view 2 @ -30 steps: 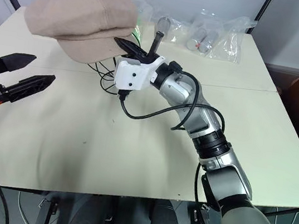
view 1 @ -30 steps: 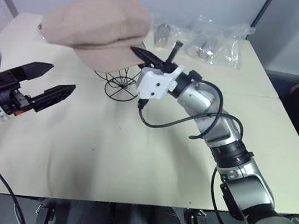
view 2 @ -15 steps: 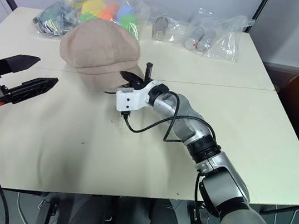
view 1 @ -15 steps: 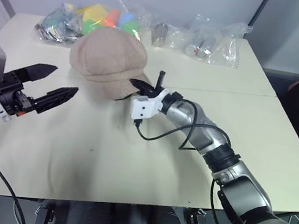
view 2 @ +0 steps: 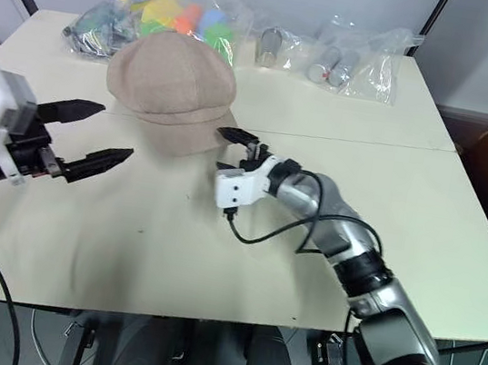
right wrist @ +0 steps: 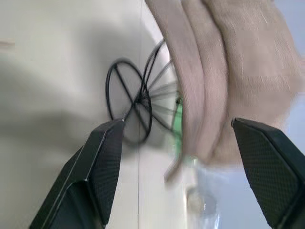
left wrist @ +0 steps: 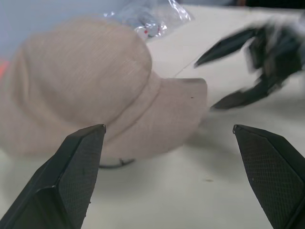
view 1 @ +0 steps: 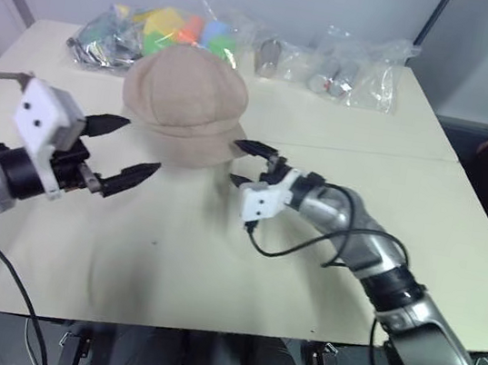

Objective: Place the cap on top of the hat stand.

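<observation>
— Where are my arms?
— Both reach in low. I see the left gripper [view 1: 125,154] spread wide, left of the cap [view 1: 185,102]. The right gripper [view 2: 230,150] has parted jaws, empty, just beside the brim.
— The cap?
— Resting over the hat stand [right wrist: 138,102], far centre of the table [view 1: 214,261]. No writing readable.

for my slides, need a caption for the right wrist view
Open right claw beside the cap resting over the wire hat stand.
</observation>
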{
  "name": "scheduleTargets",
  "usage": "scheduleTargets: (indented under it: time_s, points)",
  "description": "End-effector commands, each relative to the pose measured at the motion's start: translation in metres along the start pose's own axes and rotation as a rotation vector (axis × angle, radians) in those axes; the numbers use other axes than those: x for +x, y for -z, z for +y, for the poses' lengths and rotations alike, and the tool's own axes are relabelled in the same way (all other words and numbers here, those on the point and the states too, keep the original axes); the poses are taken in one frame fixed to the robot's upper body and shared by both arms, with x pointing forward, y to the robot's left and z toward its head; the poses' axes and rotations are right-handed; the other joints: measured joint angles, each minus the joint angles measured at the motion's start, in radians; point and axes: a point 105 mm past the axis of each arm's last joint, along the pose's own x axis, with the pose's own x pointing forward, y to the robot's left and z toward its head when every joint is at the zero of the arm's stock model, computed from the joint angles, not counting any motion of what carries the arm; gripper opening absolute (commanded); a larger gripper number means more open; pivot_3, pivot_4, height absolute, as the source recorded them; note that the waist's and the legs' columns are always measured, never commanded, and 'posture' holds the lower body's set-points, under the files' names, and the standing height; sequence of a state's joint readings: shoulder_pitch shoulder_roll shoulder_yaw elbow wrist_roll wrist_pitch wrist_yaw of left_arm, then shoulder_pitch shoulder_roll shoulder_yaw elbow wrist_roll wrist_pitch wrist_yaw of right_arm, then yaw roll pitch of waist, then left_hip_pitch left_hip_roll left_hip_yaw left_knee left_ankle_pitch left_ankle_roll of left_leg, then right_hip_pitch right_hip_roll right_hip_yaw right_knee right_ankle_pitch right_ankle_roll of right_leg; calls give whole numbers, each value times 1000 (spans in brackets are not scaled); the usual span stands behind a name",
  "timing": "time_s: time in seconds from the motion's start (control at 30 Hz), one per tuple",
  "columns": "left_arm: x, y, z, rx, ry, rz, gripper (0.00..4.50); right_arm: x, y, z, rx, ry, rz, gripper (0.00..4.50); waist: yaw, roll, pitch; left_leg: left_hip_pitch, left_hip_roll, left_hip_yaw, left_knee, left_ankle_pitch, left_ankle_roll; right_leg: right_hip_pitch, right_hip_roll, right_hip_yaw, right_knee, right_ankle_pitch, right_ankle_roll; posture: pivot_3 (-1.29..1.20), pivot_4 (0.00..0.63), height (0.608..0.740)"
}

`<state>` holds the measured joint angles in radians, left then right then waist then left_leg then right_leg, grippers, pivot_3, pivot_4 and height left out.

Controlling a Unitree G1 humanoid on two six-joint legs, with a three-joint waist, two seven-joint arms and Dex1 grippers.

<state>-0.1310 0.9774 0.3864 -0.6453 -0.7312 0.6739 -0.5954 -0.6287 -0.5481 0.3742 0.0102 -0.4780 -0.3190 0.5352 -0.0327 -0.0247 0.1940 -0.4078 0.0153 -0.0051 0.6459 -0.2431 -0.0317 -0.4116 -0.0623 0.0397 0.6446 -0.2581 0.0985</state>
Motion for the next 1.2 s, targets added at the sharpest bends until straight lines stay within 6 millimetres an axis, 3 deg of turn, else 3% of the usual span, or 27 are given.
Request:
scheduleTargets:
  time_s: [0.03,0.1,0.2,0.33,0.47,0.67,0.77,1.0,1.2]
  points:
    - [16,-13,-8,212,-21,-14,4500,-41,-7,-25,164,-22,-55,3629,5,0,0,0,0,0,0,0,0,0,0,0,0,0,0,0,150,740]
    - [26,-10,-15,298,-9,7,4500,-60,0,-34,346,-41,-33,3629,12,0,0,1,0,0,0,0,0,1,1,0,-1,1,3,0,150,740]
    - [41,-2,-25,443,21,44,4500,-81,3,-46,610,-97,-16,4476,13,1,1,1,1,1,0,0,0,1,1,0,-1,0,1,0,150,740]
    - [68,9,-35,582,44,61,4500,-107,-14,-64,912,-229,-61,4476,21,2,1,0,1,0,0,0,0,1,1,0,-1,0,0,0,150,740]
    - [97,14,-40,695,27,64,4500,-113,-33,-87,1039,-249,-136,4476,21,2,1,0,1,0,1,0,1,1,1,0,-2,0,0,0,150,740]
    - [127,20,-53,812,52,70,4500,-109,-31,-103,1087,-180,-105,4476,21,2,1,-2,1,1,1,-1,2,0,2,0,-4,1,3,0,150,740]
    - [132,21,-52,845,40,81,3672,-108,-28,-103,1086,-163,-82,4500,21,2,1,-3,1,1,1,-2,3,-1,1,0,-4,2,3,0,150,740]
    - [118,23,-43,882,6,80,86,-108,-24,-99,1082,-155,-53,4500,20,2,1,-3,1,1,1,-2,3,-1,1,0,-4,2,4,0,150,740]
    - [98,17,-30,902,-68,-22,30,-107,-18,-96,1067,-146,-22,4500,17,2,1,-2,2,1,1,-2,3,-1,1,0,-3,2,4,0,150,740]
